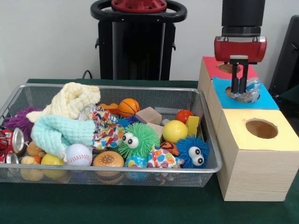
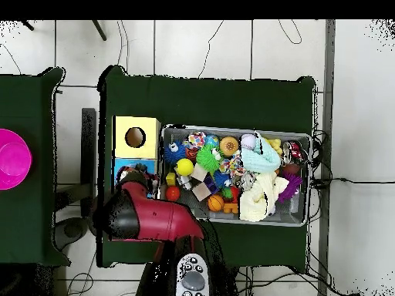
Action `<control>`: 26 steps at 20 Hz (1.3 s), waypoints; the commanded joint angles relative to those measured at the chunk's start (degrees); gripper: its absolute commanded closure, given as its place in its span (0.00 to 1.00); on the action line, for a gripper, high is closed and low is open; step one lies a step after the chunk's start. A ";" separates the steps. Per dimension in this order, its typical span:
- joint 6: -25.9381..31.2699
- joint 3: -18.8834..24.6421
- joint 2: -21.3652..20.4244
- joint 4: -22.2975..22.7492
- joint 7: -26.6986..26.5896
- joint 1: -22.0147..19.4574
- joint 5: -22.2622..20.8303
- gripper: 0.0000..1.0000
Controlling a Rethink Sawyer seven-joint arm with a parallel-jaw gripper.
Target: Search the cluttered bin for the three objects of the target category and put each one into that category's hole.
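Note:
The wire mesh bin (image 1: 112, 87) fills the left of the front view, packed with toys, balls and cloths; it also shows in the overhead view (image 2: 231, 129). The red-topped box (image 1: 212, 65) stands farthest back in a row of three; its hole (image 1: 225, 68) is partly hidden behind my gripper. My gripper (image 1: 239, 89) hangs over the hole of the blue-topped box (image 1: 266, 100), fingers close together, tips against a clear crumpled plastic piece (image 1: 251, 89) lying at that hole. In the overhead view the red arm (image 2: 146, 216) hides the gripper and the red box.
The yellow-topped box (image 1: 261, 128) with its open hole stands nearest the camera; it shows in the overhead view (image 2: 136, 137). The bin holds a green fuzzy toy (image 1: 138, 140), a baseball (image 1: 78, 154), a basketball (image 1: 128, 107) and cloths (image 1: 70, 102). A pink bowl (image 2: 11, 158) sits on a side table.

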 commanded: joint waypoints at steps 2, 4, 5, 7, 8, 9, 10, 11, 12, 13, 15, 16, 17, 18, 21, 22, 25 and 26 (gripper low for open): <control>3.68 -2.72 3.39 -1.20 6.39 -0.12 -1.60 1.00; 4.35 -3.41 3.19 -1.53 6.22 0.27 -1.54 1.00; 4.52 -3.57 3.11 -1.47 6.20 0.33 -1.55 1.00; 4.65 -3.33 2.71 -1.42 5.99 -0.07 -1.73 1.00; 4.43 -2.82 2.56 -1.47 6.00 -0.50 -1.72 1.00; 4.22 -2.30 2.41 -1.53 6.02 -0.92 -1.71 1.00; 5.00 -2.41 2.14 -2.03 5.67 -0.98 -1.68 1.00; 5.57 -2.52 1.95 -2.20 5.57 -0.96 -1.62 1.00; 7.10 -2.71 1.38 -2.70 5.32 -0.88 -1.40 1.00; 7.62 -2.55 0.92 -2.74 5.27 -1.03 -1.34 1.00; 10.80 -2.44 -0.58 -3.92 4.79 -1.44 -0.98 1.00; 12.12 -2.32 -1.26 -4.39 4.63 -1.66 -0.84 1.00; 12.91 -2.24 -1.70 -4.65 4.52 -1.83 -0.84 1.00; 14.53 -2.69 -2.30 -5.46 4.41 -1.64 -0.78 1.00; 18.20 -3.89 -3.85 -6.57 3.91 -1.45 -1.48 1.00; 19.63 -4.35 -4.44 -6.96 3.71 -1.37 -1.73 1.00; 21.91 -4.76 -5.14 -7.74 3.37 -1.78 -2.43 1.00; 22.79 -4.52 -5.47 -7.94 2.91 -2.33 -2.67 1.00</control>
